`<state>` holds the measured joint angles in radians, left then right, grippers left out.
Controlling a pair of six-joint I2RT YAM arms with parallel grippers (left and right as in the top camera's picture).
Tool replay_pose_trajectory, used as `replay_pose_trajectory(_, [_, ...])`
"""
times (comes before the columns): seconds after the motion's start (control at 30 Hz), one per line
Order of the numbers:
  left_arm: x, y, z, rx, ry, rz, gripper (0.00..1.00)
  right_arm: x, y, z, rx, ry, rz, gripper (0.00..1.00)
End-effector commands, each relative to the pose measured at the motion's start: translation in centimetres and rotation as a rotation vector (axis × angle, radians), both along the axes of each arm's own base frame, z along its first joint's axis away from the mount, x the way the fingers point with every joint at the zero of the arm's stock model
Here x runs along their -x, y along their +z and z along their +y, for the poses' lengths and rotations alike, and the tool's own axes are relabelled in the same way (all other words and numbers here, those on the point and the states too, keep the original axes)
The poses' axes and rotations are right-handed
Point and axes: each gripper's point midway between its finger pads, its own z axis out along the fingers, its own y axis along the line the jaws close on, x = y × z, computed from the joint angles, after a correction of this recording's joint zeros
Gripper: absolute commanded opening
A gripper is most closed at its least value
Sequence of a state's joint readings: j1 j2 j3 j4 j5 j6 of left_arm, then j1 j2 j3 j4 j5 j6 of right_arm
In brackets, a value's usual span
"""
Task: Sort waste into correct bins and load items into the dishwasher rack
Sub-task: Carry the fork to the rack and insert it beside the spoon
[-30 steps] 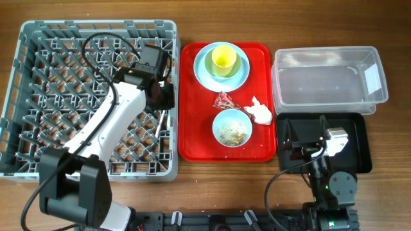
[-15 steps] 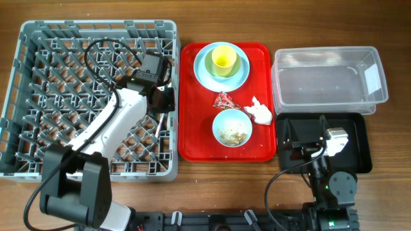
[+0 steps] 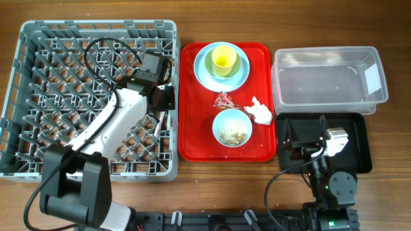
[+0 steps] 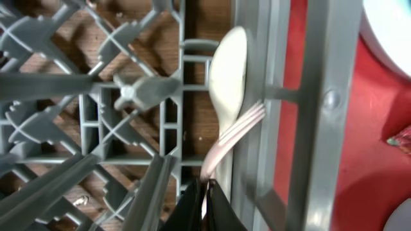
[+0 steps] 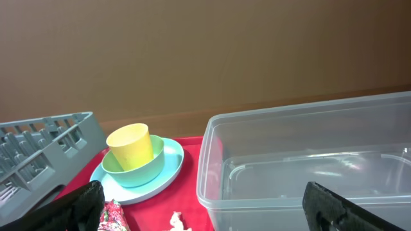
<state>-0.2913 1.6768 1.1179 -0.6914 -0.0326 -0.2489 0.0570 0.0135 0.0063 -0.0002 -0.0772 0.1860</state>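
L gripper [image 4: 205, 206] pinched shut on fork [image 4: 241, 123] handle, inside rack [image 3: 96, 25] right edge. Spoon [image 4: 228, 70] lies against fork tines. Rack wall stands btwn them & red tray [image 3: 192, 141]. R gripper [image 3: 305, 133] spread wide over black tray [image 3: 359, 160].

Surface [image 3: 212, 192]: matt wood grain. Dishwasher rack [image 3: 96, 25]: grey moulded plastic, matt. Red tray [image 3: 192, 135]: smooth plastic, slight gloss. Tub [image 3: 324, 51]: clear glossy plastic. Wrapper [image 3: 224, 100]: shiny foil. Napkin [image 3: 260, 110]: crumpled paper. Fork [image 4: 241, 125], spoon [image 4: 228, 70]: smooth white plastic.
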Motion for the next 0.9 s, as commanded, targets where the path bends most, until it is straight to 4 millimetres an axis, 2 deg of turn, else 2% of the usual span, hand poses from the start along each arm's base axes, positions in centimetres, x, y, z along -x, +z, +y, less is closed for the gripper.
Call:
replay_pose_trajectory(0.0, [-0.2, -0.4, 0.5, -0.011, 0.017, -0.003, 0.04, 0.0, 0.1, -0.1, 0.0, -0.008, -0.008, 1.0])
replay_pose_trajectory(0.4, [-2.0, 0.3, 1.2, -0.039, 0.085, -0.088, 0.04, 0.0, 0.1, -0.1, 0.0, -0.008, -0.008, 1.0])
replay_pose_trajectory(0.53, [-2.1, 0.3, 1.2, -0.038, 0.085, -0.089, 0.07, 0.0, 0.1, -0.1, 0.0, -0.008, -0.008, 1.0])
replay_pose_trajectory(0.57, [-2.0, 0.3, 1.2, -0.039, 0.085, -0.087, 0.12, 0.0, 0.1, -0.1, 0.0, -0.008, -0.008, 1.0])
replay_pose_trajectory(0.63, [-1.5, 0.0, 1.3, -0.046, 0.083, -0.064, 0.31, 0.0, 0.1, -0.1, 0.0, -0.008, -0.008, 1.0])
replay_pose_trajectory(0.67, [-1.2, -0.1, 1.4, -0.051, 0.082, -0.051, 0.31, 0.0, 0.1, -0.1, -0.001, -0.008, -0.008, 1.0])
replay_pose_trajectory(0.87, [-0.5, -0.8, 1.3, -0.041, 0.072, -0.027, 0.21, 0.0, 0.1, -0.1, 0.0, -0.008, -0.008, 1.0])
